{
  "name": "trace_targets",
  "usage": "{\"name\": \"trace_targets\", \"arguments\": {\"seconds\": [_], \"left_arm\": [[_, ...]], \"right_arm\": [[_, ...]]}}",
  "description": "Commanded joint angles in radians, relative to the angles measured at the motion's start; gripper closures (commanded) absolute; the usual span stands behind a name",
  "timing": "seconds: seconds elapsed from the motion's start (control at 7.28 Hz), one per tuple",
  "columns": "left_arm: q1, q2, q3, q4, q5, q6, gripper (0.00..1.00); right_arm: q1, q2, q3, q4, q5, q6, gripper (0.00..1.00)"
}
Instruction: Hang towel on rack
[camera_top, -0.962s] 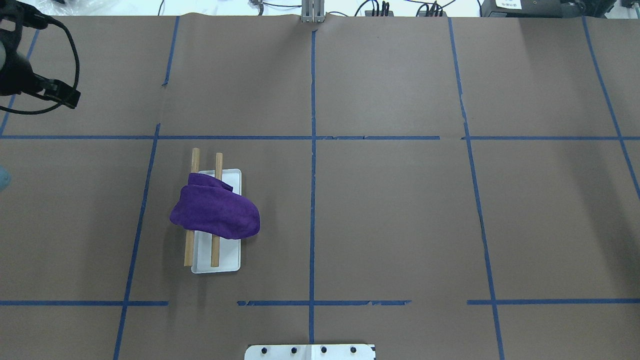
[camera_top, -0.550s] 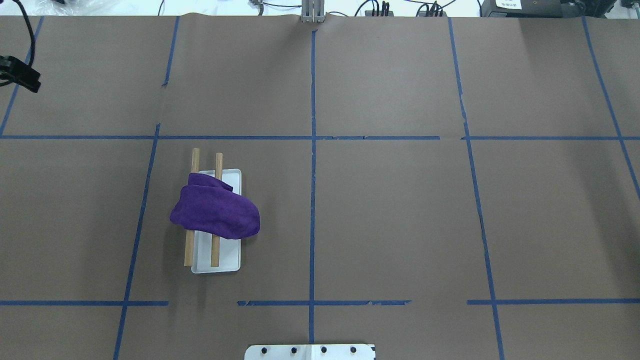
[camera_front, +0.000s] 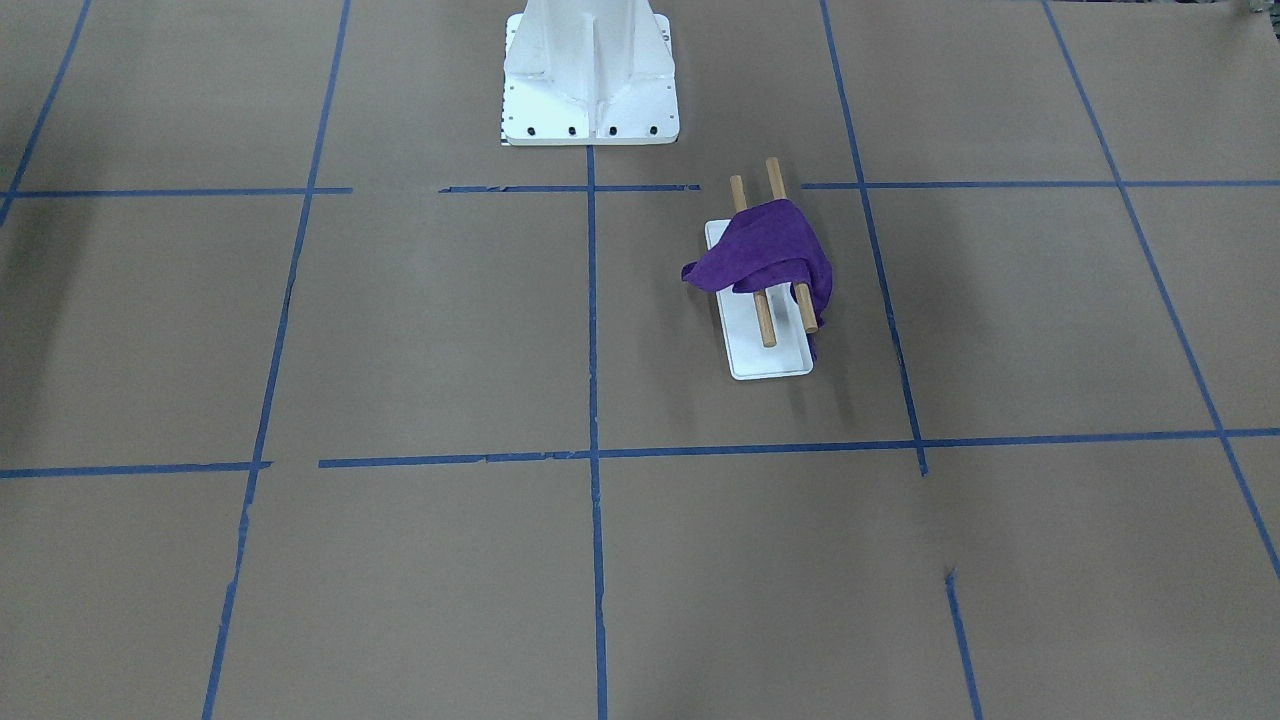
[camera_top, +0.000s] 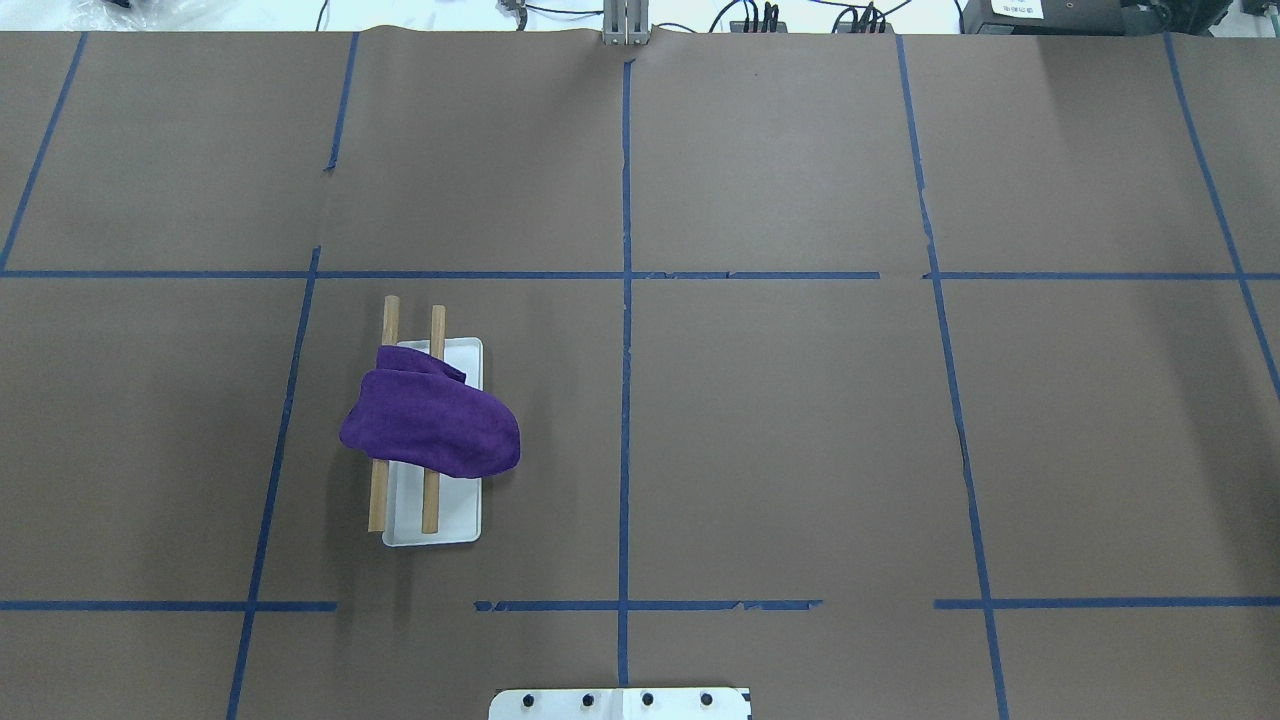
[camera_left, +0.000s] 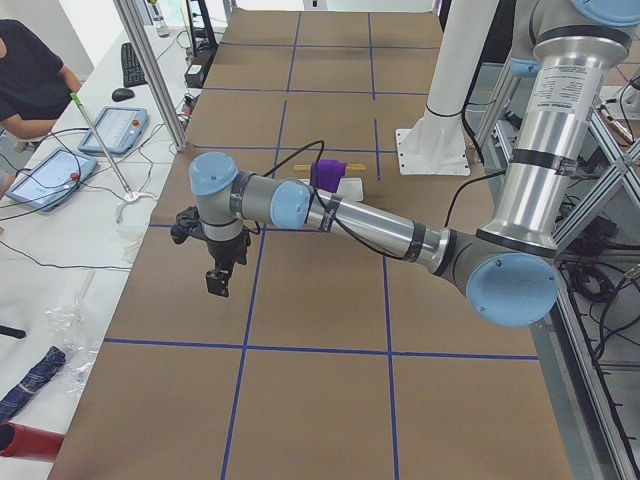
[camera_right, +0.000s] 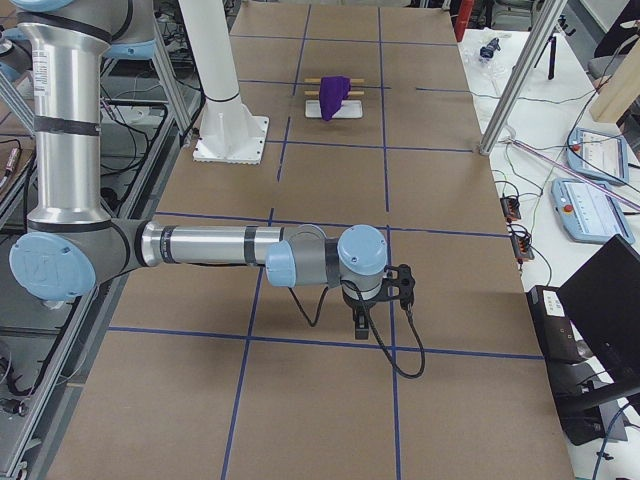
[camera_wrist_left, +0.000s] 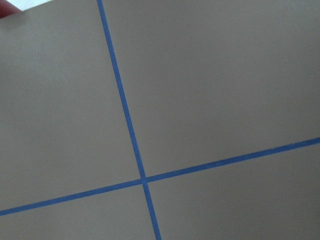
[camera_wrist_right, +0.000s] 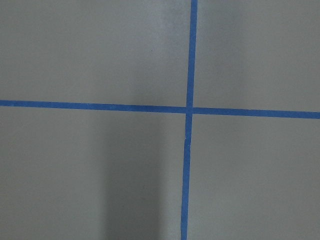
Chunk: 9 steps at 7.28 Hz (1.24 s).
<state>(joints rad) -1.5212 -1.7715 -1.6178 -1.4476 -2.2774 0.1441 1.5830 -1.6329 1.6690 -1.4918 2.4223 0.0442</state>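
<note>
Towel draped over both rods of rack, on robot's left half of surface. Hanging looks done; nothing evident left. Left end effector and right end effector hover well apart from rack; whether fingers apart or together, cannot tell.

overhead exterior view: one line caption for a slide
Purple towel draped over the two-rod wooden rack on the blue-taped brown table.

My brown worktop, gridded with blue tape, carries the rack on my left side and my white pedestal.
</note>
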Motion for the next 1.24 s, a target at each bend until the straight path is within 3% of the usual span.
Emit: {"name": "trace_targets", "arguments": {"seconds": [0.0, 1.1], "left_arm": [[-0.039, 0.049, 0.074, -0.034, -0.025, 0.061, 0.00], [-0.036, 0.172, -0.060, -0.037, -0.025, -0.130, 0.00]], "right_arm": [[0.002, -0.001, -0.002, -0.001, 0.006, 0.005, 0.00], [0.002, -0.002, -0.001, -0.001, 0.006, 0.005, 0.00]]}}
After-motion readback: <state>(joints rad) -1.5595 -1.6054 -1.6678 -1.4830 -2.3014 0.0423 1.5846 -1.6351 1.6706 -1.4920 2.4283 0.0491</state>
